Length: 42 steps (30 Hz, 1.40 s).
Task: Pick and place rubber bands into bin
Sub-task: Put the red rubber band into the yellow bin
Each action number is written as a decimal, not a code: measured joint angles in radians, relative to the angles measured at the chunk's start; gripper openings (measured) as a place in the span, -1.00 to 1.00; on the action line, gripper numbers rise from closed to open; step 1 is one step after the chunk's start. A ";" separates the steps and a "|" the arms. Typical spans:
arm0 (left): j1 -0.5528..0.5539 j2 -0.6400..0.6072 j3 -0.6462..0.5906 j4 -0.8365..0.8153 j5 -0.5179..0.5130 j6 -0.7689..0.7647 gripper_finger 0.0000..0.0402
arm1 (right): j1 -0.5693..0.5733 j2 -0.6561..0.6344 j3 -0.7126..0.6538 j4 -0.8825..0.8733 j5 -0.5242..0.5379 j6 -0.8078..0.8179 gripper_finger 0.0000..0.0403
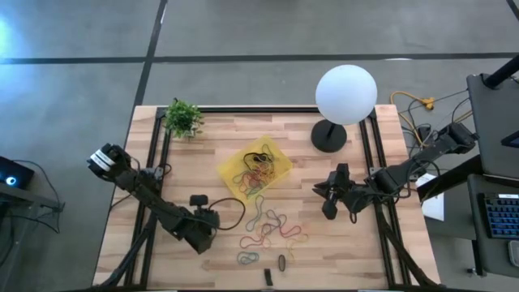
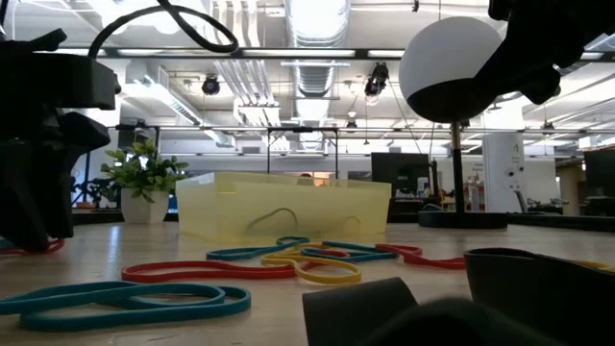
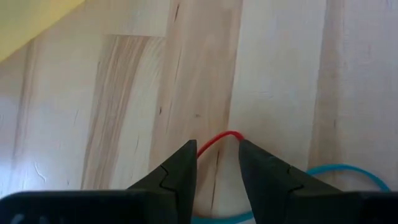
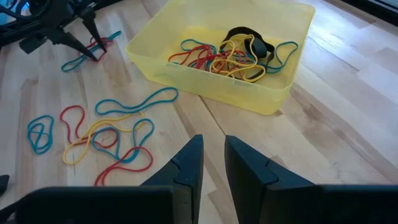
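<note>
Red rubber band [image 3: 217,142] arcs right between your left gripper [image 3: 217,163] and its slightly parted jaws, so close there.

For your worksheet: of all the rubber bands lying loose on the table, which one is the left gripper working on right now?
The red band between the left gripper's open fingertips, beside a blue one. It lies apart from the tangled cluster nearer the bin.
</note>
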 joint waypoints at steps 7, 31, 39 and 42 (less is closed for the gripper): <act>0.021 0.001 0.001 -0.034 0.010 0.000 -0.47 | 0.000 0.000 0.000 -0.003 0.000 -0.003 -0.72; 0.184 -0.005 -0.130 0.121 0.318 0.112 -0.57 | 0.000 0.000 0.000 -0.001 0.016 0.008 -0.72; 0.185 -0.005 -0.138 0.141 0.349 0.110 -0.91 | 0.000 0.000 0.000 -0.001 0.017 0.008 -0.72; 0.184 -0.008 -0.138 0.145 0.351 0.107 -0.98 | 0.000 0.000 0.000 -0.001 0.017 0.008 -0.72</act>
